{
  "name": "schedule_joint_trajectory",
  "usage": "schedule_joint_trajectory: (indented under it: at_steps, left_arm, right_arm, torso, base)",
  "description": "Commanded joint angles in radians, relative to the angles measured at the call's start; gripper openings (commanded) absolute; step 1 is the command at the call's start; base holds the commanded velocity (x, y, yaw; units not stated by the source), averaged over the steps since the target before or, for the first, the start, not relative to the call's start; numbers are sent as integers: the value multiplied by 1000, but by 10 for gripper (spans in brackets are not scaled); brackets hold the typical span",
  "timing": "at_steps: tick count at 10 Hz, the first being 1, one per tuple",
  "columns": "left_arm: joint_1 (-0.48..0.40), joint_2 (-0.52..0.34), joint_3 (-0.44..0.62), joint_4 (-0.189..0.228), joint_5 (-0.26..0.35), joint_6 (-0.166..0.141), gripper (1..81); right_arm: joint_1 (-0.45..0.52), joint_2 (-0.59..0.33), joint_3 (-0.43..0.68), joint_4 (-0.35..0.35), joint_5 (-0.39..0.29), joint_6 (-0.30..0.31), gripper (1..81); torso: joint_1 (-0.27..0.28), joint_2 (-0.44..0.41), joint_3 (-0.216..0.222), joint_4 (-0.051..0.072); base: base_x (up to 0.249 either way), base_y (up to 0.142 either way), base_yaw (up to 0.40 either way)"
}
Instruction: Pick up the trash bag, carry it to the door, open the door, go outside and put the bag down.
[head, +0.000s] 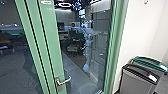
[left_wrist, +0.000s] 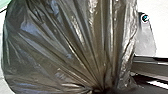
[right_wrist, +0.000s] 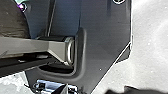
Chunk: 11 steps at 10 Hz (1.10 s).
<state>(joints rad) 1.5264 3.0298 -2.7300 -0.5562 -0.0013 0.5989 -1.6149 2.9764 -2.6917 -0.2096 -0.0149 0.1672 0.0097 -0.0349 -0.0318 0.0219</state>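
The left gripper (left_wrist: 102, 90) is clamped on the trash bag (left_wrist: 67, 47) where its dark folds bunch tightly; whether the right gripper (right_wrist: 132, 91) is open or shut, I cannot tell. Ahead stands a green-framed glass door (head: 51, 37) with a metal handle (head: 64, 81), two bins (head: 136, 78) beside it, and an office chair (head: 75, 47) beyond the glass.
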Motion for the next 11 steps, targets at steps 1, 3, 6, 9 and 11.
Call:
schedule_joint_trajectory:
  at_steps: [1, 3, 6, 9, 11]
  left_arm:
    - [-41, -49, 93, 2, 61, 7, 10]
    - [-39, -86, 156, 2, 60, 9, 10]
    - [-41, -81, 151, 2, 61, 9, 10]
    - [-41, -80, 148, 4, 64, 9, 10]
    - [-41, -77, 148, 4, 64, 9, 10]
  right_arm:
    - [20, -12, 23, 1, -1, -5, 811]
    - [16, -35, 69, -5, 3, -5, 811]
    - [19, -49, 96, -8, 3, -6, 811]
    - [22, -46, 92, -8, -10, -6, 811]
    - [20, -44, 75, -7, -13, -5, 811]
  torso:
    - [0, 0, 0, 0]
    - [0, 0, 0, 0]
    - [0, 0, 0, 0]
    - [-1, 0, 0, 0]
    - [-1, 0, 0, 0]
  base:
    - [0, 0, 329]
    - [0, 0, 328]
    - [0, 0, 328]
    - [0, 0, 328]
    - [0, 0, 328]
